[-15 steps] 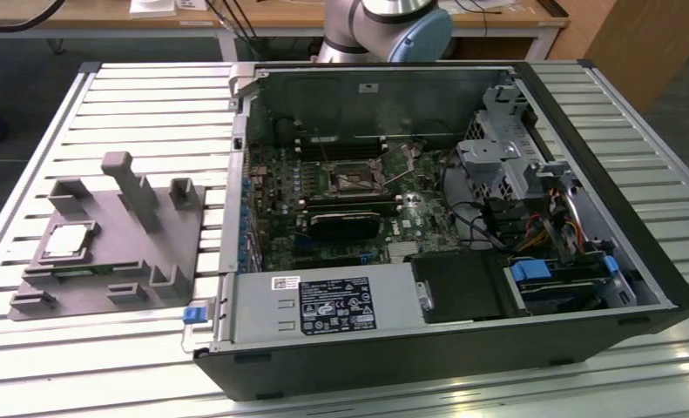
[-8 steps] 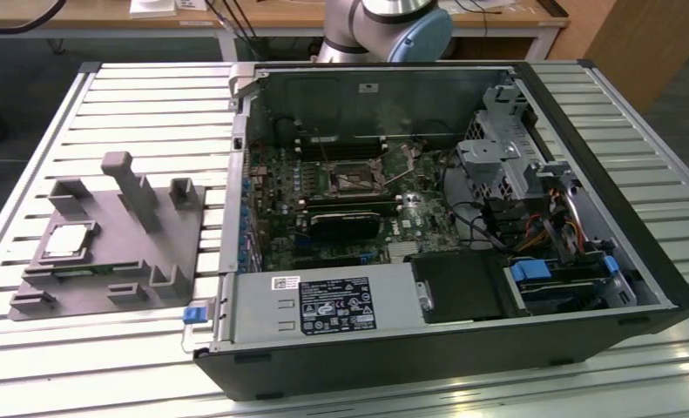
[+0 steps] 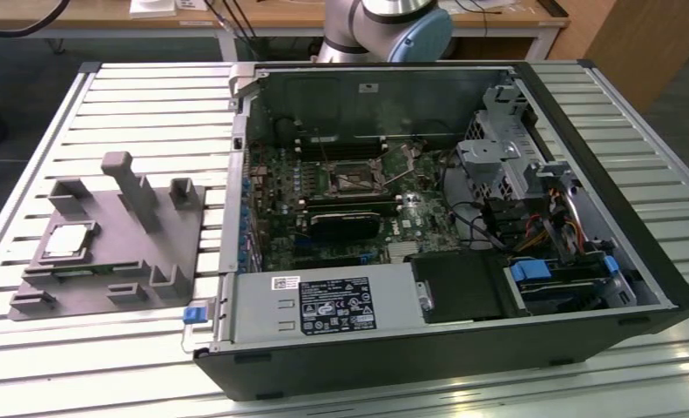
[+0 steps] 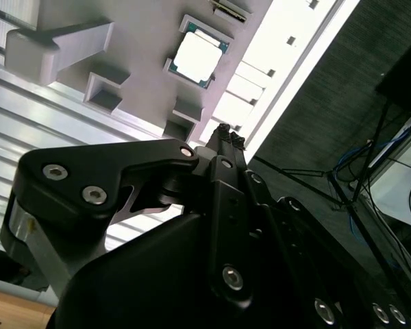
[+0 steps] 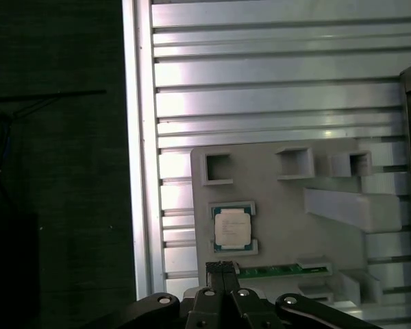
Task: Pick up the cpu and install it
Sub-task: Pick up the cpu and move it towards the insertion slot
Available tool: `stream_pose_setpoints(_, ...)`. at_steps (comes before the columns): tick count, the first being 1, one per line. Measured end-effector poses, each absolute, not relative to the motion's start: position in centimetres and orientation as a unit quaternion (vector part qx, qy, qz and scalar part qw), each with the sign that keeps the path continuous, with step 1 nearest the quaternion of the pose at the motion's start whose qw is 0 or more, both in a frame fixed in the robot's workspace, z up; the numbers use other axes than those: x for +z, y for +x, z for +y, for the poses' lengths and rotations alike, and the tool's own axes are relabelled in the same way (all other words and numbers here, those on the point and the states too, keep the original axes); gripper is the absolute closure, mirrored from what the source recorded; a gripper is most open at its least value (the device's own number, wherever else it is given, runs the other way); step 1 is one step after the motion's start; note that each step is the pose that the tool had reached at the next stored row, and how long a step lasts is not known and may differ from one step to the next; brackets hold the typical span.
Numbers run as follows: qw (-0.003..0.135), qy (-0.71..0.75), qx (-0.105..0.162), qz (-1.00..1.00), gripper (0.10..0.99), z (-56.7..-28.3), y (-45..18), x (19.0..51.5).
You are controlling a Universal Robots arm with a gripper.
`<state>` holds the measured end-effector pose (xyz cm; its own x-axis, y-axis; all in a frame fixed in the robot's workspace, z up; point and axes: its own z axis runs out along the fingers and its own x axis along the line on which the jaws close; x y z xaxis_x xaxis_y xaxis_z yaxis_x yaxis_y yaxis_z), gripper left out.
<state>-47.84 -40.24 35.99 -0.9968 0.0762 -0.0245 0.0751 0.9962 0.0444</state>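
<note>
Cpu [image 3: 68,241] lies flat in its recess on the grey tray [image 3: 146,248], at nine o'clock from the open computer case [image 3: 437,366] in the exterior view. In the first wrist view I see the gripper [image 5: 222,266] hanging over the tray, clear of the chip, pincer closed on nothing. My worry: coming down closed would strike the lid, and the recess walls could tilt the chip in a grasp

Lighting: even overhead room light in the exterior view, hard glare in both wrist views.
Ribbed silver aluminium table [image 4: 288,62] blows out to white in the second wrist view. The small square silver-topped cpu [image 4: 197,58] glares. The black metal gripper [image 4: 227,130] is shadowed, and the open black computer case [image 3: 437,218] is dim inside.
</note>
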Motion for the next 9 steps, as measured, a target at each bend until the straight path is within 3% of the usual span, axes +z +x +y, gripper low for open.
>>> stream_pose_setpoints(9,0.013,0.038,0.022,0.999,0.98,-40.23,-47.84,35.46)
